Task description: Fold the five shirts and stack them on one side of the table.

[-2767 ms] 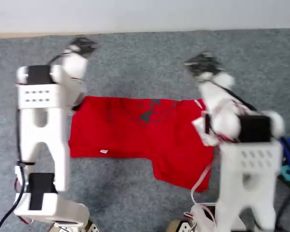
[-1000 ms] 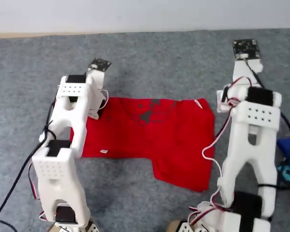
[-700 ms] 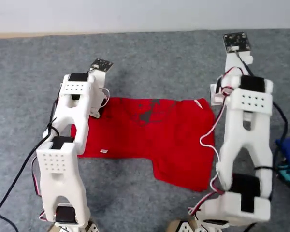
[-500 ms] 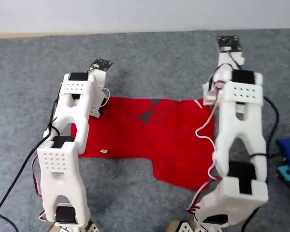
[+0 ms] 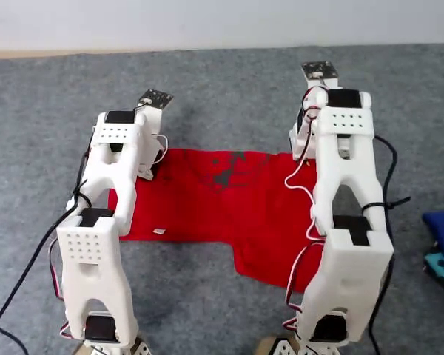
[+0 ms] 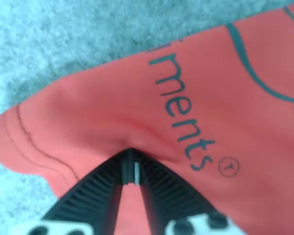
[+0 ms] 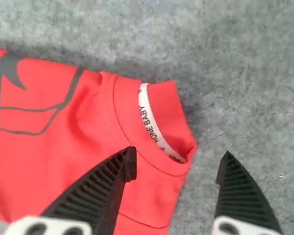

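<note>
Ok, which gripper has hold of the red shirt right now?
The left gripper: its jaws are pinched shut on a fold of the red shirt. The right gripper hangs open, its jaws either side of the collar corner.

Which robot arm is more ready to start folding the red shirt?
Probably the left. The left gripper is shut on the red shirt, pinching a crease of fabric. The right gripper is open, with the collar corner between its fingers, and it grips nothing.

Red shirt (image 5: 222, 200) on grey table (image 5: 229, 89)
</note>
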You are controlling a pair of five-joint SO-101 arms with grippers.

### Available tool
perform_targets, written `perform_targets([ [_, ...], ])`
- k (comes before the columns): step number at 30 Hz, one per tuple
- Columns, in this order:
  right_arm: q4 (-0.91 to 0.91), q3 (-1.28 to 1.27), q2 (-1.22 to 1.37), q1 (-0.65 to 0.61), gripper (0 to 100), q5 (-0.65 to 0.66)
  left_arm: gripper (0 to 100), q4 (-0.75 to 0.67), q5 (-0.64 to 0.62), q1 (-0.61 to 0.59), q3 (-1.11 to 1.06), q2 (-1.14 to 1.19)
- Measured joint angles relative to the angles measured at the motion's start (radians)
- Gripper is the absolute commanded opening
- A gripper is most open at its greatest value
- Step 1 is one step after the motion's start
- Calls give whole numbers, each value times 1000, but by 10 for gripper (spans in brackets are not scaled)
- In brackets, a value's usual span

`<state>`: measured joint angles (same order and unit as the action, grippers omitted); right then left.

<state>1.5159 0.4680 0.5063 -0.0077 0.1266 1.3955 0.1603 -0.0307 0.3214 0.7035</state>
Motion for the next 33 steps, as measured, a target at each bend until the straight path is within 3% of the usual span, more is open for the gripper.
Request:
perform_targets([
  [16,6,261,232,-9,253,0,3,0,0,0,0,0],
  [22,6,275,279,-18,156,0,3,0,0,0,0,0],
  [33,6,275,287,-21,153,0,3,2,2,0,0,0],
])
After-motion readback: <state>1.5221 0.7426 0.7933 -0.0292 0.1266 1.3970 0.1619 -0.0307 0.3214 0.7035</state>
